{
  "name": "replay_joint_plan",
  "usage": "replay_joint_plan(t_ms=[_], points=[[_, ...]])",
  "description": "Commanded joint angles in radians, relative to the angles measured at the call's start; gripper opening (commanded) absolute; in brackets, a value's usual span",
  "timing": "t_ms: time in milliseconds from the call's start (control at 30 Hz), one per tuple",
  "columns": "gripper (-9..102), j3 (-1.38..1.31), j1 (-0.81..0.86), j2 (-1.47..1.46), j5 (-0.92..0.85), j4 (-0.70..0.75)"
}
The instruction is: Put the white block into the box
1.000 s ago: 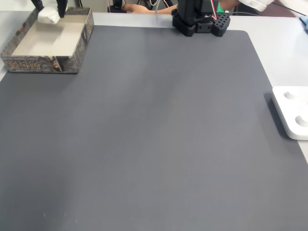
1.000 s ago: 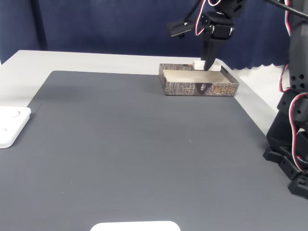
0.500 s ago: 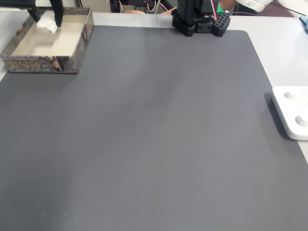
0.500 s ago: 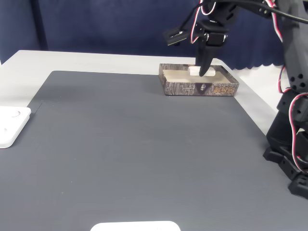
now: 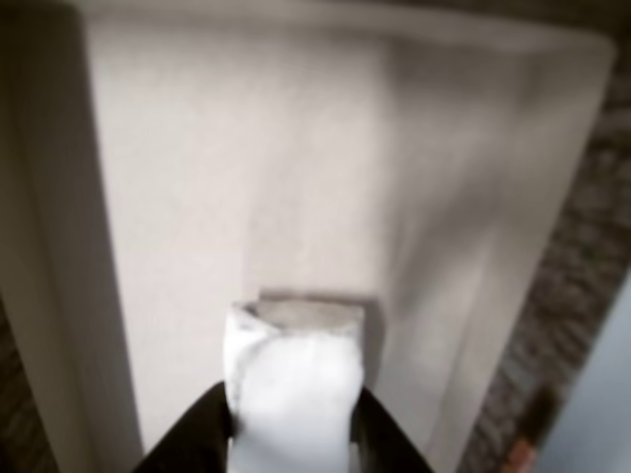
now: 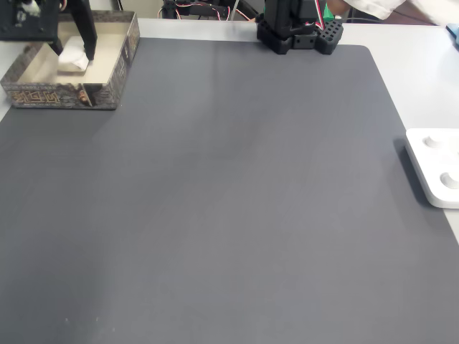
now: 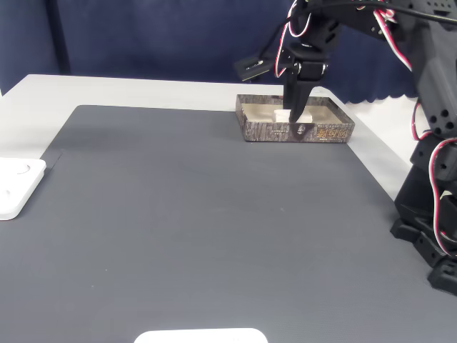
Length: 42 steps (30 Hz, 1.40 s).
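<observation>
Clamped on the white block (image 5: pixel 292 394), the claw (image 7: pixel 294 118) reaches down inside the box (image 7: pixel 335 133), which sits at the far edge of the grey mat (image 7: pixel 200 214) on the counter (image 7: pixel 143 89). In the other view the block's long axis runs away from the camera, its far end over the pale box floor.

A dark grey mat (image 6: pixel 237 193) covers the pale table (image 6: pixel 423 79). A flat white device (image 6: pixel 436 166) with round knobs, possibly a scale, lies at its right edge.
</observation>
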Motion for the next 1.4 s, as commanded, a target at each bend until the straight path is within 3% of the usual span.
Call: replay_joint_plan(t_ms=[0, 200, 700, 1000, 1367], points=[[-2, -0.077, -0.040, 0.012, -0.005, -0.012], [-1, -0.071, -0.043, 0.008, -0.009, -0.014], [14, -0.052, -0.052, 0.006, -0.009, -0.035], [31, -0.054, -0.060, 0.023, -0.005, -0.049], [41, -0.048, -0.083, 0.126, 0.017, -0.074]])
